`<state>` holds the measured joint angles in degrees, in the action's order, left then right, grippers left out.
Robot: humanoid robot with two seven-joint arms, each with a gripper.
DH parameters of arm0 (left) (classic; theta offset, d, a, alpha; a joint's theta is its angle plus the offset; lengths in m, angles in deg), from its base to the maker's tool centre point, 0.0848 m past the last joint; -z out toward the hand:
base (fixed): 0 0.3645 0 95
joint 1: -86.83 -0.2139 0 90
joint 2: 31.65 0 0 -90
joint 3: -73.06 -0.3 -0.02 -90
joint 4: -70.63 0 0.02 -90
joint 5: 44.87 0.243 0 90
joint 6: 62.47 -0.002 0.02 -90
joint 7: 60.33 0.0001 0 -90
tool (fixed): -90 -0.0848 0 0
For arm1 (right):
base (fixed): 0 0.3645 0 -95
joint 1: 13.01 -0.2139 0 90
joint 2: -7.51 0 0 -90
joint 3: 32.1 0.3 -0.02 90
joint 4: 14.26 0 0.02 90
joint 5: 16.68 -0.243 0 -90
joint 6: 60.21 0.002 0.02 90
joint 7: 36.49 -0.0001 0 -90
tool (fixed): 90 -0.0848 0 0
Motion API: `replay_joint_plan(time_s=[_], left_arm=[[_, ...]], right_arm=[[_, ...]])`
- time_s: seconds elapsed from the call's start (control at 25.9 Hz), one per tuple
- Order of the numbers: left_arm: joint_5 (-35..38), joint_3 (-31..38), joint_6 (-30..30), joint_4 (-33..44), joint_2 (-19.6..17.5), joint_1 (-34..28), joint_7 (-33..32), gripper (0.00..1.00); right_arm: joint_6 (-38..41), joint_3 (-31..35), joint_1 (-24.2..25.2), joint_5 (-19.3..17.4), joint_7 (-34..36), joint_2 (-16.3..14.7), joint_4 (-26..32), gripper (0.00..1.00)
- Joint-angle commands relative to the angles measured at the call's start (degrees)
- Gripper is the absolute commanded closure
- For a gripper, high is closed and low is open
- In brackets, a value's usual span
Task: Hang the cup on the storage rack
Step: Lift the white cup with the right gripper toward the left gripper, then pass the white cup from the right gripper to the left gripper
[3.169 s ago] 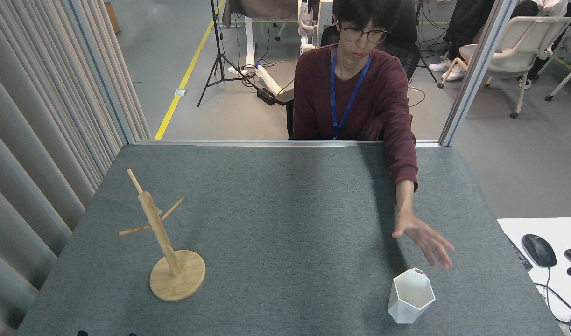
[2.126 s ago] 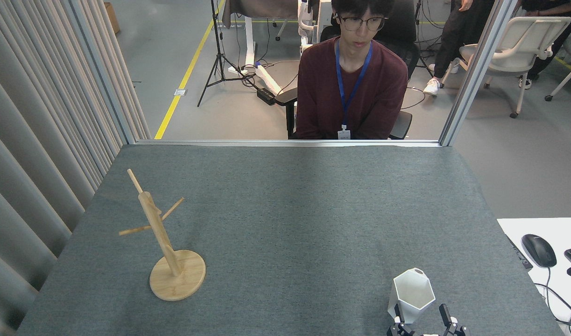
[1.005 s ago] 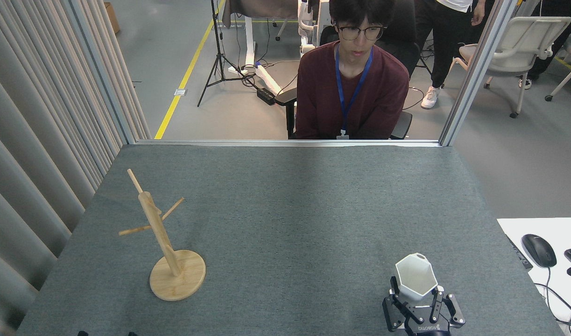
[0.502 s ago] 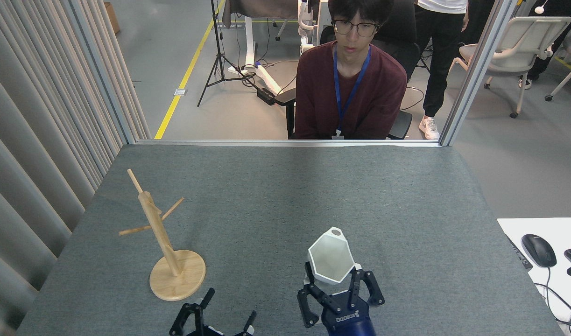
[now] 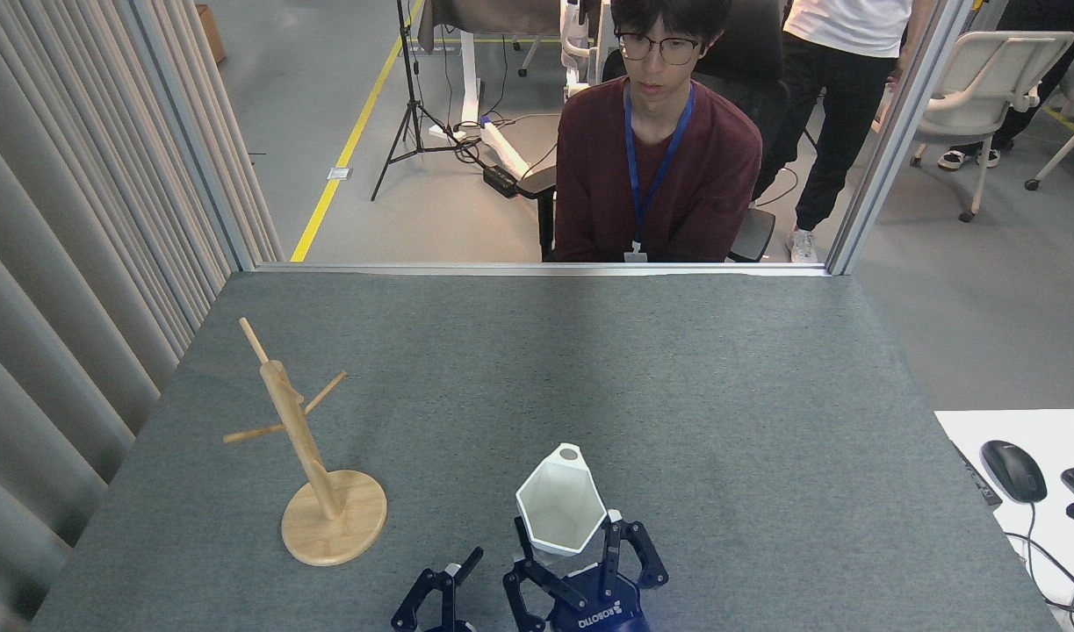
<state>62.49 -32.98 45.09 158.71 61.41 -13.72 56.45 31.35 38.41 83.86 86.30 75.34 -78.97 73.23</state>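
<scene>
Right gripper (image 5: 568, 546) has the cup (image 5: 560, 506) clamped, lifted near the front of the surface (image 5: 589, 369); my left gripper (image 5: 456, 575) is spread empty. Hanging it on the rack (image 5: 304, 452) remains.

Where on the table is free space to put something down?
The table is bare between the storage rack and its far edge, and right of the cup. Crowded: the near edge, where the right gripper holds the cup beside the open left gripper.
</scene>
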Motion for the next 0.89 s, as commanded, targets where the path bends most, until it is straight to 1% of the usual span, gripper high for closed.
replay_joint_plan(time_s=[0.0, 0.23, 0.62, 0.85], left_arm=[[0.48, -0.92, -0.25, -0.28, 0.11, 0.44, -0.06, 0.01], [0.39, -0.83, -0.25, -0.55, 0.19, 0.79, -0.06, 0.01], [0.39, -0.74, -0.34, -0.72, 0.28, 1.14, 0.03, 0.01], [0.22, -0.57, -0.34, -0.63, 0.37, 1.23, 0.03, 0.01]], right_arm=[[-0.24, -2.31, 0.34, 0.47, 0.84, 0.08, -0.03, 0.64], [-0.51, -4.16, 2.1, 2.22, 2.16, -0.36, 0.15, 0.63], [-0.51, -4.24, 5.26, 2.22, 3.39, -1.59, 1.73, 0.63], [-0.6, -4.6, 5.44, 2.22, 3.83, -1.68, 1.73, 0.63]])
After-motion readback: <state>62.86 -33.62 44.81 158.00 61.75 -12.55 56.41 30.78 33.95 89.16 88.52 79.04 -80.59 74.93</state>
